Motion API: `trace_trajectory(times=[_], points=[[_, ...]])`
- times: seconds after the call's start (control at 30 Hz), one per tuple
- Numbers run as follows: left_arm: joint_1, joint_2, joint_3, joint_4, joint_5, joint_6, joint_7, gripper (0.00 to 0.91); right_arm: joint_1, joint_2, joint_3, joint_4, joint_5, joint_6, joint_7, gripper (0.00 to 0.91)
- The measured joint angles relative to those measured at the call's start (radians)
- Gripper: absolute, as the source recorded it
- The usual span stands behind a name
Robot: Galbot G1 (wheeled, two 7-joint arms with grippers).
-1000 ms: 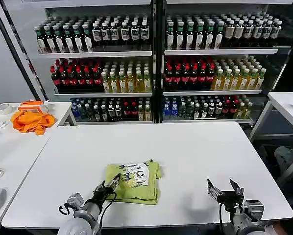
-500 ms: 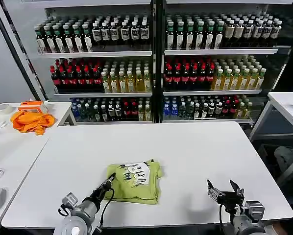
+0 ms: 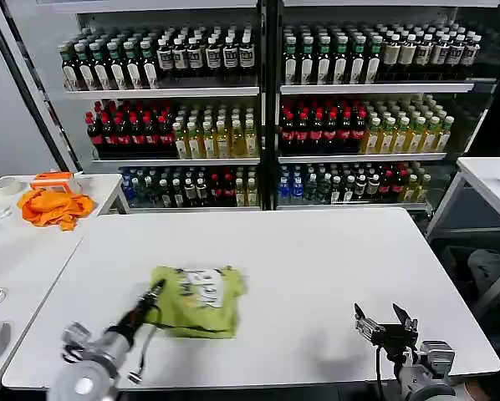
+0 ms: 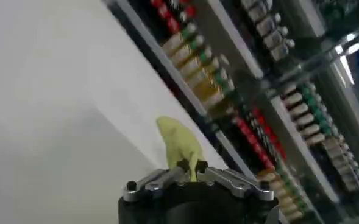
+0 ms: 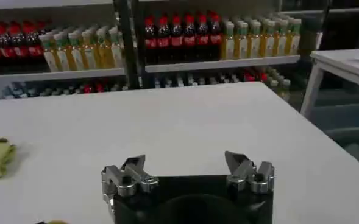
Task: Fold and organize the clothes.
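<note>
Lime-green T-shirt [image 3: 196, 299] already folded into a compact bundle on the white table [image 3: 317, 267], my left gripper [image 3: 152, 294] pinching its edge, right gripper [image 3: 384, 322] open, idle near the front edge; only final placement looks left.

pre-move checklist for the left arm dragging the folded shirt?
1. Left gripper shut on the T-shirt, fabric pinched between the fingers in the left wrist view: ok.
2. Shirt folded into a compact bundle: ok, though its edges look rumpled.
3. Bundle fully on the white table, clear of its edges: ok.
4. Right gripper open, parked at the near right edge, away from the shirt: ok.
5. Orange cloth on the side table, out of the path: ok.
6. Whether all layers are gripped: cannot tell.
</note>
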Motion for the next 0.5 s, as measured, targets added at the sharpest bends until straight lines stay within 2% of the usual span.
trace_trajectory(times=[0.27,0.4,0.5], points=[[0.009,0.180,-0.181,-0.031,0.048,0.046,0.014,0.020,0.022,0.003,-0.016,-0.016,0.002,0.006,-0.003,0.907],[0.002,0.228,-0.183,-0.069,0.153,0.049,0.010,0.020,0.023,0.003,-0.016,-0.018,0.002,0.008,-0.004,0.907],[-0.015,0.235,-0.125,-0.089,0.282,0.050,0.007,0.020,0.019,0.003,-0.012,-0.018,0.002,0.010,-0.005,0.907]])
